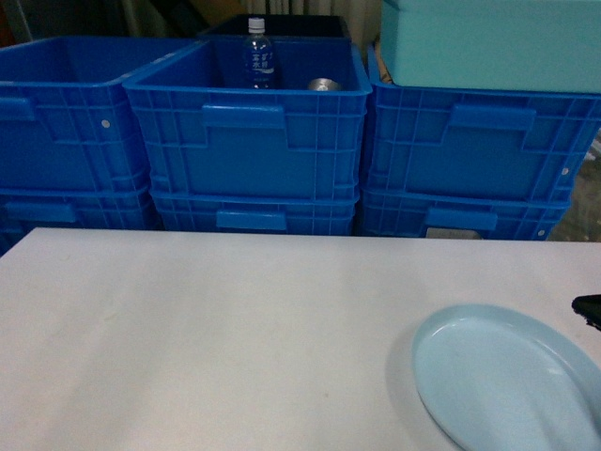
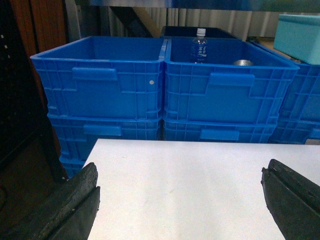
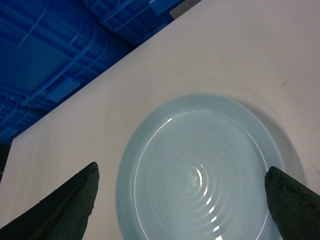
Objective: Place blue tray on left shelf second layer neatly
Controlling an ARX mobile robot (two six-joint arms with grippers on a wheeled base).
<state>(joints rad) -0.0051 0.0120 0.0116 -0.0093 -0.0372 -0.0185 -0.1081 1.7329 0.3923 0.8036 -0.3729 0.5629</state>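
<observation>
The blue tray (image 1: 507,381) is a pale sky-blue glossy round dish lying flat on the white table (image 1: 207,338), near its front right corner. In the right wrist view my right gripper (image 3: 181,175) is open above the tray (image 3: 200,170), one finger off each side of the dish and nothing held. A black piece of that arm (image 1: 589,308) shows at the head view's right edge, just beyond the tray's rim. My left gripper (image 2: 180,187) is open and empty at the near side of the bare table (image 2: 200,180). The left shelf second layer is out of view.
Stacked dark-blue ribbed crates (image 1: 244,141) line the table's far edge. One crate holds a water bottle (image 1: 260,54) and a metal bowl (image 1: 324,85). A turquoise box (image 1: 493,42) rests on the right-hand stack. A grey metal bar (image 2: 215,3) crosses the top of the left wrist view.
</observation>
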